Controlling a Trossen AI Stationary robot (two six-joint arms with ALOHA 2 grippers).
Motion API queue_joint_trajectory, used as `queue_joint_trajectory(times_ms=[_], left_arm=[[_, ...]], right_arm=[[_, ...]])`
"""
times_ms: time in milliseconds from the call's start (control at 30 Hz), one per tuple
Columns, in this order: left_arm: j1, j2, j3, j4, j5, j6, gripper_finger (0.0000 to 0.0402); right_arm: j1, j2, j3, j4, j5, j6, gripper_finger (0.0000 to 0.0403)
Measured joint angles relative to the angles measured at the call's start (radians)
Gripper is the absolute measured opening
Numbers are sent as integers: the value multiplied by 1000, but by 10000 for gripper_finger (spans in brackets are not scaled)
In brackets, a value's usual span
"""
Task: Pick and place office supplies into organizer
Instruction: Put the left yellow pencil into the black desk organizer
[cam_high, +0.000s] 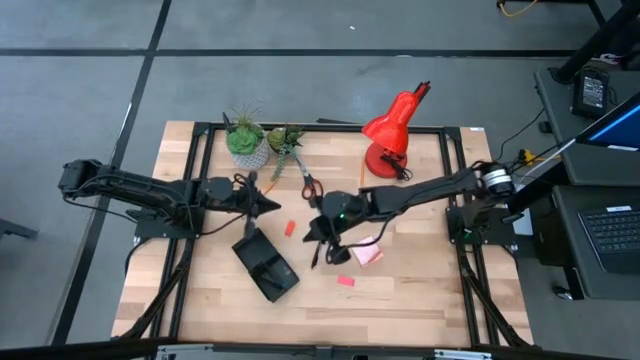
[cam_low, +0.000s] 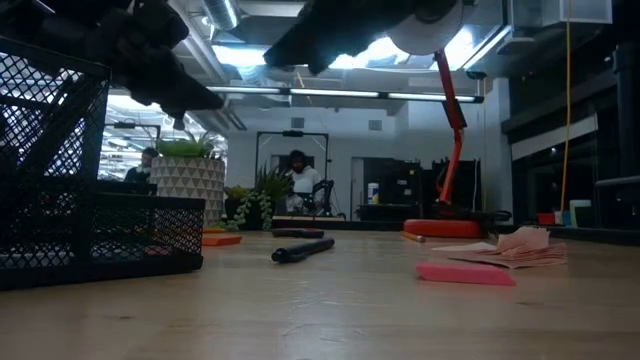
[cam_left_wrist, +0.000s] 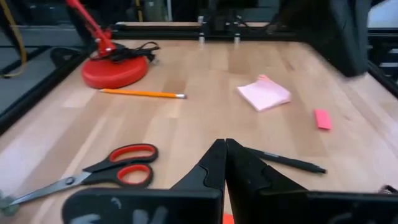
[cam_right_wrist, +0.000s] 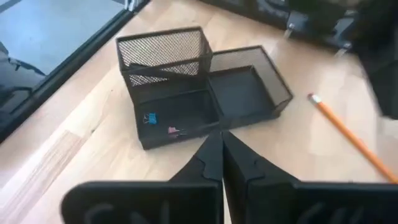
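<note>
The black mesh organizer (cam_high: 266, 266) (cam_right_wrist: 199, 93) stands near the table's front, left of centre. My right gripper (cam_high: 314, 235) (cam_right_wrist: 219, 134) hangs shut above the table just right of it, with nothing between its fingers. A black pen (cam_left_wrist: 283, 160) (cam_low: 303, 250) lies flat on the wood below it. My left gripper (cam_high: 272, 207) (cam_left_wrist: 224, 143) is shut and empty, raised over the table behind the organizer. Red-handled scissors (cam_left_wrist: 118, 171) (cam_high: 308, 186), a pink sticky-note pad (cam_high: 367, 253) (cam_left_wrist: 264, 93), a pink eraser (cam_high: 345, 281) (cam_left_wrist: 322, 118) and an orange pencil (cam_left_wrist: 143, 94) lie loose on the table.
A red desk lamp (cam_high: 390, 130) stands at the back right and two potted plants (cam_high: 262, 140) at the back left. A small orange piece (cam_high: 290, 228) lies between the grippers. Another view shows a pencil (cam_right_wrist: 348, 134) beside the organizer, which holds small clips (cam_right_wrist: 160, 123).
</note>
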Motion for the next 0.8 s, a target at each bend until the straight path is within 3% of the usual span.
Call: queue_joint_trajectory(times_ms=[200, 400, 533, 800], left_arm=[[2, 0, 0, -1, -53, 1, 1], [2, 0, 3, -34, -93, 7, 2], [2, 29, 77, -226, -182, -47, 1], [30, 209, 298, -562, -241, -206, 1]], right_arm=[[-115, -93, -163, 93, 2, 16, 2], [-225, -166, -420, 399, -3, 69, 1], [-267, -204, -534, 546, -3, 96, 0], [-301, -246, -689, 696, -3, 173, 0]])
